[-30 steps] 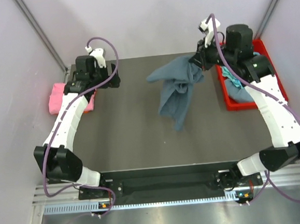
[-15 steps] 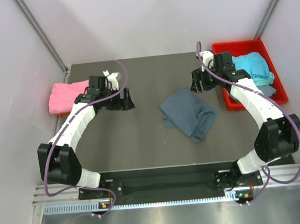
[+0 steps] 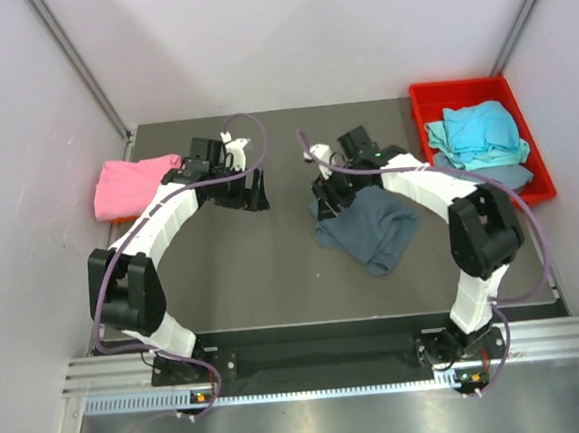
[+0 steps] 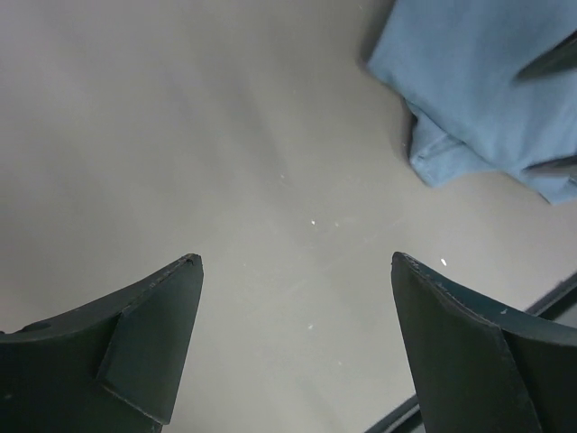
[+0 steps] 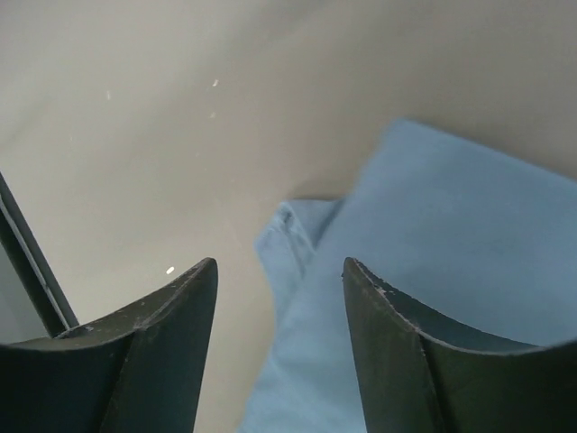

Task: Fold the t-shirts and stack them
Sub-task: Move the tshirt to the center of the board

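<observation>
The slate blue-grey shirt, a second ago hanging from the right gripper beside the red bin, now lies on the table, and that gripper has come back over the shirt's far-left edge; the left gripper has moved in from the pink shirt toward the middle. The blue-grey shirt is a loose, bunched heap right of centre; its longest stretch runs from far left to near right, tapering toward the near edge; which way the collar points cannot be told. In the right wrist view the right gripper has its jaws partly apart and holds nothing, a folded hem of the shirt below them; in the left wrist view the left gripper stands wide over bare table, the shirt off to its far right. The pink shirt lies folded at the far-left edge; a turquoise shirt tops the bin at the far right. The table is matt dark grey, enclosed by pale lilac walls; bare surface lies between the grippers and nearer the arm bases.
</observation>
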